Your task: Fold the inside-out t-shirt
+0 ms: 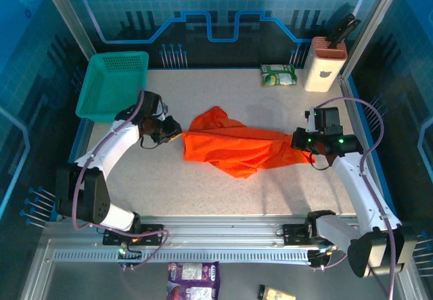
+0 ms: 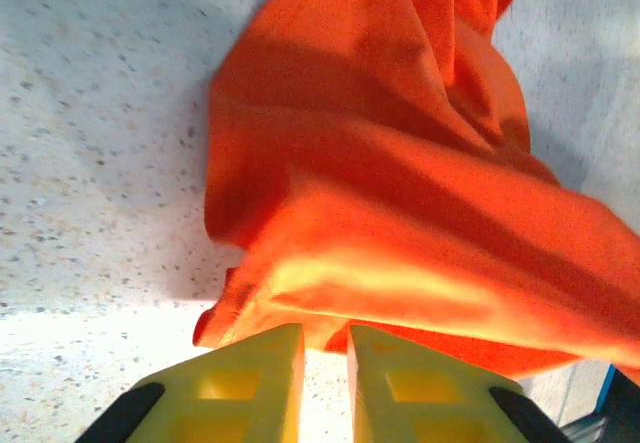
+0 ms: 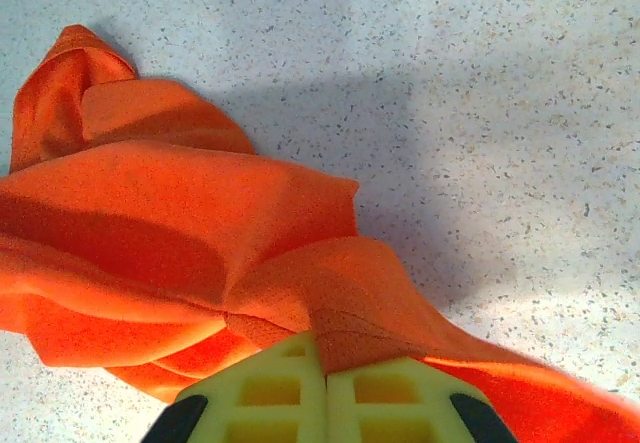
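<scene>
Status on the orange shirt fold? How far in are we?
Done: nothing folded yet. The t-shirt lies bunched and wrinkled on the table, pulled into a long strip.
In hand: the right gripper is shut on one end. The left gripper sits at the other end, jaws slightly apart, with no cloth visible between them.
Left: spread the shirt flat, then make every fold.

Speckled tabletop (image 1: 203, 191), blue panelled walls (image 1: 270, 5)
</scene>
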`<state>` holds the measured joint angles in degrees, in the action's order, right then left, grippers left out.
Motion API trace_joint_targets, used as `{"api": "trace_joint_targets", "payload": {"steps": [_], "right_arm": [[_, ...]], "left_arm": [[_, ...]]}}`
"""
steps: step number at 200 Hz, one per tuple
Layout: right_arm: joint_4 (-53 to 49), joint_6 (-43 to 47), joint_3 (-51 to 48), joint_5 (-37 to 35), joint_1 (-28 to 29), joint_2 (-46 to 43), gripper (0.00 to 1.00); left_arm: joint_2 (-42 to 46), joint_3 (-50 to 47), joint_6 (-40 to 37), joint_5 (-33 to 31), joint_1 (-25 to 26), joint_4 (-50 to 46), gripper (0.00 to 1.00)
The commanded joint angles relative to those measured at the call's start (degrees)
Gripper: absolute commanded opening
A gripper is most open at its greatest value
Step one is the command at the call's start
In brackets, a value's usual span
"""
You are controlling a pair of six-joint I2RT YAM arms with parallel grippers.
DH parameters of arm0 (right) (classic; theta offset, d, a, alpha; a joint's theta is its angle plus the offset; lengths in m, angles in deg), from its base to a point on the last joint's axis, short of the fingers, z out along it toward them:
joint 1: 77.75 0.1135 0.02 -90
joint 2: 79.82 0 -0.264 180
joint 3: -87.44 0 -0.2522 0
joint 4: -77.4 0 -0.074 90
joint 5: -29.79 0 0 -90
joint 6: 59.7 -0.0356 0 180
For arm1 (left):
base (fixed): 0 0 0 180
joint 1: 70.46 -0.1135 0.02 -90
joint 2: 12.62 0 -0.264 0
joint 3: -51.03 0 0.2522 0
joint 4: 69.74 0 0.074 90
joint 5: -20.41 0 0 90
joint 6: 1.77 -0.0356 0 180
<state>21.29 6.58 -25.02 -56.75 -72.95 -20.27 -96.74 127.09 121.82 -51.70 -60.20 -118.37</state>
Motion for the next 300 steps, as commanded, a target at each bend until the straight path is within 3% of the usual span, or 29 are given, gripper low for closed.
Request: {"api": "trace_joint_targets", "payload": {"steps": [1, 92, 150, 209, 253, 300], "right_arm": [[0.4, -0.2, -1.4, 1.2, -0.8, -1.0, 0.0], [0.7, -0.2, -2.0, 1.9, -0.8, -1.4, 0.0], [0.7, -0.5, -1.7, 2.5, -0.8, -1.6, 0.0], [0.6, -0.6, -0.7, 2.8, -0.7, -1.4, 0.0], [0.3, -0.5, 0.1, 2.5, -0.7, -1.5, 0.0], [-0.3, -0.3, 0.5, 2.3, -0.7, -1.7, 0.0]], "left_arm": [[-1.7, -1.6, -2.6, 0.7, 1.7, 1.1, 0.25], [-10.5, -1.0, -8.6, 1.9, 2.2, 5.1, 0.4], [-19.3, -0.1, -4.8, 7.5, -1.5, 13.8, 0.61], [-22.3, -0.2, -3.2, 17.3, -3.3, 23.1, 0.58], [-18.3, -2.0, -3.0, 16.8, -3.3, 22.4, 0.55], [-14.9, -3.6, -4.5, 13.7, -3.3, 20.9, 0.44]]}}
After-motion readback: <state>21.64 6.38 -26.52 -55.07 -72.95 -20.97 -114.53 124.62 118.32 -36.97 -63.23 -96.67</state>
